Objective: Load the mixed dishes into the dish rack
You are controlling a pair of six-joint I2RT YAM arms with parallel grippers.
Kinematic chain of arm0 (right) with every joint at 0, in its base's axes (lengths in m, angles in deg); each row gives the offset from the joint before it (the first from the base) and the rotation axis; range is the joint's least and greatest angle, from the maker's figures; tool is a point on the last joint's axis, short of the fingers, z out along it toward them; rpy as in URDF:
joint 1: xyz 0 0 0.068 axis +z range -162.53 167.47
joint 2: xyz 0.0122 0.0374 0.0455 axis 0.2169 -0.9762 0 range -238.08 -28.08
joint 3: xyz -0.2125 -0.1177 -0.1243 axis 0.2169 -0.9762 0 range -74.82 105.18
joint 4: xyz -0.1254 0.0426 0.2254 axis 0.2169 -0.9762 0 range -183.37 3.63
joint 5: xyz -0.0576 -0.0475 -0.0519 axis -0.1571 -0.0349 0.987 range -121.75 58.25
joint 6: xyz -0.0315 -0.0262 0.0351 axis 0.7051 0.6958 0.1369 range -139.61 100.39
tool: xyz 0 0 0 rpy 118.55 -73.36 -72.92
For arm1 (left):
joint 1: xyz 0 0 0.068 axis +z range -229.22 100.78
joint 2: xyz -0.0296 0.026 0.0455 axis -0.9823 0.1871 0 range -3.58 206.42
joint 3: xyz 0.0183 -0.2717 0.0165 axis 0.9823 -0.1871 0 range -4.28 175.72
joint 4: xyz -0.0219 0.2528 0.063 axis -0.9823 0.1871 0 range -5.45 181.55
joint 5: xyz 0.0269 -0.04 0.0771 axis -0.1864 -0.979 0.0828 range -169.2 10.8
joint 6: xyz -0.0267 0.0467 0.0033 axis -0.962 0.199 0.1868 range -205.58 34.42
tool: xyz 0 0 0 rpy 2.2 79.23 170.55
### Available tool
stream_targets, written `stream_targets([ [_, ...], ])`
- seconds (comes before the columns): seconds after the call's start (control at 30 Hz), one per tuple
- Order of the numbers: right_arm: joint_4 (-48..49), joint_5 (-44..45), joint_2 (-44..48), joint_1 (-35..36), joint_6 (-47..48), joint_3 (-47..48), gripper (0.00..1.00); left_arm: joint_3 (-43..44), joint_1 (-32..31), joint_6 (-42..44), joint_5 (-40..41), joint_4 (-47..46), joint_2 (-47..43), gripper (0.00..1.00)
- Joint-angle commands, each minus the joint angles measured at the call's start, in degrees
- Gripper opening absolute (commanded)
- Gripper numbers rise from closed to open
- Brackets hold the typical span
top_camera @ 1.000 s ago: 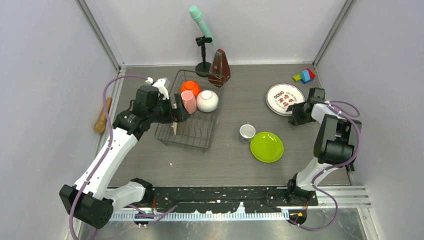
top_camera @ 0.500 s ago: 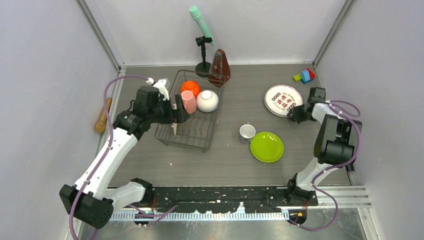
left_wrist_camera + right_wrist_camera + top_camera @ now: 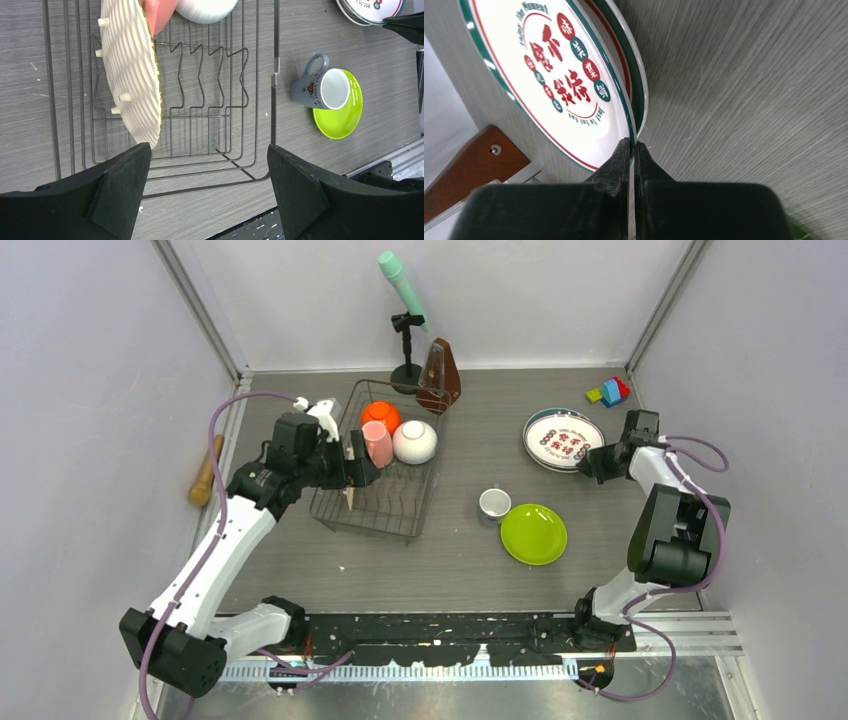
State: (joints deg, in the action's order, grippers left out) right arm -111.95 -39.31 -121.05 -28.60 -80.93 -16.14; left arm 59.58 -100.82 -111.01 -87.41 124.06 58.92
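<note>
Well to the right of the dish rack (image 3: 400,502), the right gripper (image 3: 630,147) is clamped on the rim of the top white plate (image 3: 549,85), with a second plate beneath it; the left gripper (image 3: 210,170) hangs over the rack's left side, jaws wide apart, holding nothing; in the rack sit the tan woven plate (image 3: 131,75), upright, the pink mug (image 3: 378,443), the orange bowl (image 3: 380,415) and the white bowl (image 3: 414,441); the lime-green plate (image 3: 533,534) and small cup (image 3: 494,503) lie just right of the rack.

Orange bowl (image 3: 380,415), white bowl (image 3: 414,441), pink mug (image 3: 378,444) inside dark wire rack (image 3: 390,508)
</note>
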Motion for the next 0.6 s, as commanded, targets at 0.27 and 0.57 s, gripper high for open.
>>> stream_targets([
  [0.27, -0.29, -6.92, 14.32, 0.52, -1.96, -7.95, 0.0, 2.2, -3.16, -14.29, -15.16, -13.58, 7.26, 0.85],
  [0.57, -5.26, -5.87, 22.33, 0.54, 3.97, -13.03, 0.0, 5.55, -7.36, -15.8, -13.87, -15.9, 12.27, 0.85],
])
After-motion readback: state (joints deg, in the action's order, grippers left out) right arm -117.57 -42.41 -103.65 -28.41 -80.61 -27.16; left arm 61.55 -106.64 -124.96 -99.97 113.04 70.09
